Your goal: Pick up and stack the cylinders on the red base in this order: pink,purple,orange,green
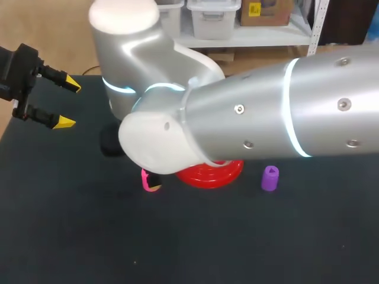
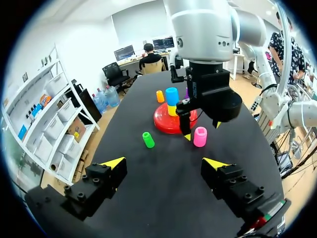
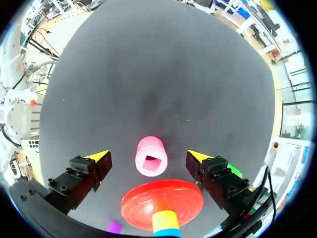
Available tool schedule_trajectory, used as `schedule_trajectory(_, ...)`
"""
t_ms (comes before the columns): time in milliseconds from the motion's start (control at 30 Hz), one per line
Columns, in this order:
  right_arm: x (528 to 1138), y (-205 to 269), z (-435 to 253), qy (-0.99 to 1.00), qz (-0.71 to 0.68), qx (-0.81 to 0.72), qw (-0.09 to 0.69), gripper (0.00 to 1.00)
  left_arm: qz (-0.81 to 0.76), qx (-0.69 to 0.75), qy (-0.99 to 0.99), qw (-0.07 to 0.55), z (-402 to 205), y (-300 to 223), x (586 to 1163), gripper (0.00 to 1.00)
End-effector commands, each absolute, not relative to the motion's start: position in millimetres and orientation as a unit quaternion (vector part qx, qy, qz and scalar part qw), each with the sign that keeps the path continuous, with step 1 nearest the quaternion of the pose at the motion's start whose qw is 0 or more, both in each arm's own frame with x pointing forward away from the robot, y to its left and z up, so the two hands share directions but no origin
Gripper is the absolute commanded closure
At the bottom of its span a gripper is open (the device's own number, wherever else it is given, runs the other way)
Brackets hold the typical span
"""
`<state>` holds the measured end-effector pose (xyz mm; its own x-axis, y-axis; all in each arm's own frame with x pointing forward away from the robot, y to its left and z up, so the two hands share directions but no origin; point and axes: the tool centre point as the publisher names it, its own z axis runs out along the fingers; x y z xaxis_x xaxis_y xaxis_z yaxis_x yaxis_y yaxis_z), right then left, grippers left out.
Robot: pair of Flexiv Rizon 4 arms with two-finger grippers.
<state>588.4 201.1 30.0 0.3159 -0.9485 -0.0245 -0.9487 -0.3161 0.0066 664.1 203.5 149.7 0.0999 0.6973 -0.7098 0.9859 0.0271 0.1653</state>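
The pink cylinder (image 3: 151, 156) stands upright on the dark surface (image 1: 177, 248), just beside the rim of the red base (image 3: 163, 203) and apart from it. Its top face shows a square hole. The right pincer (image 3: 148, 156) hangs over it with its fingers spread wide. One yellow tip is on each side of the cylinder, with a clear gap on both sides, so the pincer has hold of nothing. How low the tips reach along the cylinder's side I cannot tell for sure. In the left wrist view they look about level with its upper part.

In the middle of the red base a yellow cylinder (image 2: 172, 110) stands with a blue cylinder (image 2: 172, 95) on top of it. The green cylinder (image 2: 148, 139) stands upright on the surface near the base, on the side toward the left arm. The orange cylinder (image 2: 160, 96) stands upright near the base's rim, on the side away from the left pincer. The purple cylinder (image 1: 270, 178) stands upright near the base, on the side opposite the pink one.

The right arm (image 1: 266, 112) reaches across the middle of the head view, covering part of the base and most of the pink cylinder. The left pincer (image 1: 68, 103) hovers well apart from all of this, over the surface's far left edge, wide open and empty.
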Motion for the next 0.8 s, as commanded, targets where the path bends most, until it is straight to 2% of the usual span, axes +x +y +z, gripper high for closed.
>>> schedule_trajectory(33,590.2,202.2,27.2,0.587,0.01,-0.809,0.002,0.0,-0.217,0.663,0.634,0.333,149.1,203.5,665.0,0.0)
schedule_trajectory(600,589.9,198.9,17.5,0.595,0.014,-0.803,-0.009,0.0,-0.217,0.663,0.634,0.333,149.1,203.5,665.0,0.0)
schedule_trajectory(633,589.8,199.0,16.9,0.597,0.016,-0.802,-0.011,0.61,-0.217,0.663,0.634,0.333,149.1,203.5,665.0,0.0)
schedule_trajectory(667,589.7,199.0,16.7,0.6,0.019,-0.8,-0.012,1.0,-0.217,0.663,0.634,0.333,149.1,203.5,665.0,0.0)
schedule_trajectory(800,587.5,200.9,16.5,0.6,0.021,-0.8,-0.014,1.0,-0.217,0.663,0.634,0.333,149.1,203.5,665.0,0.0)
